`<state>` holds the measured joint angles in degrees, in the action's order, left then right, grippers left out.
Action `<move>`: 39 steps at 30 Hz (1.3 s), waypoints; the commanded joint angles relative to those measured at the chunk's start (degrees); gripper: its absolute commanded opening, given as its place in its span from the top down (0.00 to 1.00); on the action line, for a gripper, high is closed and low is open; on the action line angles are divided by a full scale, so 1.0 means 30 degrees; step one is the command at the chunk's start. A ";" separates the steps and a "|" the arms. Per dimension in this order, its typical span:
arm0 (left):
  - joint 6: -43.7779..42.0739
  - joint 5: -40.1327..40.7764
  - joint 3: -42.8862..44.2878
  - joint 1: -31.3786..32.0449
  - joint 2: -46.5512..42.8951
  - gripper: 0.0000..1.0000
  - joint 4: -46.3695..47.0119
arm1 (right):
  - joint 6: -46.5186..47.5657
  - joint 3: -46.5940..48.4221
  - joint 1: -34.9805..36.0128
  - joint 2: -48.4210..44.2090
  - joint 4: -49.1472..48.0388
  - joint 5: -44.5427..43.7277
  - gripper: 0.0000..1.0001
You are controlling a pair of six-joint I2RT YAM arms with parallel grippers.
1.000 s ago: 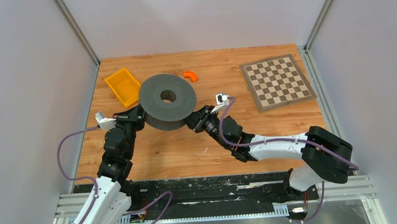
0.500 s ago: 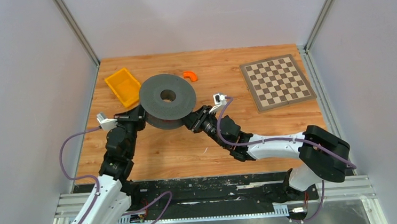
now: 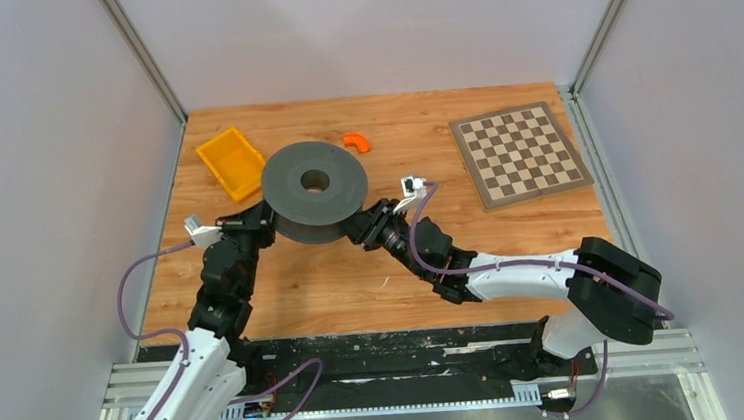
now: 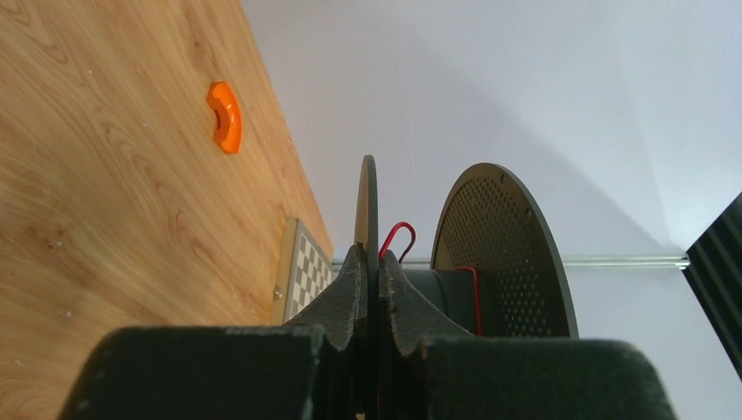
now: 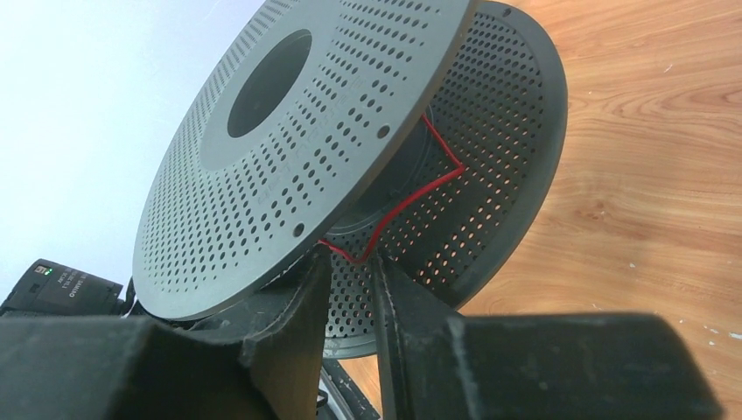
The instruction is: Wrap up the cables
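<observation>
A black perforated spool (image 3: 314, 189) is held above the wooden table, tilted. The thin red cable (image 5: 411, 192) runs in a bent line round the spool's core between the two flanges. It also shows in the left wrist view (image 4: 398, 234) as a small loop by the core. My left gripper (image 3: 266, 216) is at the spool's left edge, shut on the thin rim of one flange (image 4: 368, 210). My right gripper (image 3: 357, 223) is at the spool's right edge. Its fingers (image 5: 297, 306) stand a little apart, and the cable dips across their tips.
A yellow bin (image 3: 231, 162) lies just left of the spool. An orange curved piece (image 3: 357, 142) lies behind the spool. A chessboard (image 3: 519, 153) lies at the back right. White walls enclose the table on three sides.
Both grippers and the spool have shifted only slightly. The right gripper has moved a little closer to the spool's edge.
</observation>
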<state>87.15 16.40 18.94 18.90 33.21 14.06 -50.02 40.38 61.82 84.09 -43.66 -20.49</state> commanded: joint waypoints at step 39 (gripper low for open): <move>0.2344 -0.2013 0.0250 0.0528 -0.0483 1.00 0.3669 | 0.0281 -0.0485 0.0106 -0.3776 0.6114 -0.0488 0.64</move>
<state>89.67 12.40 18.35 19.55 33.12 15.62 -48.36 38.13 62.13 73.73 -31.20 -20.80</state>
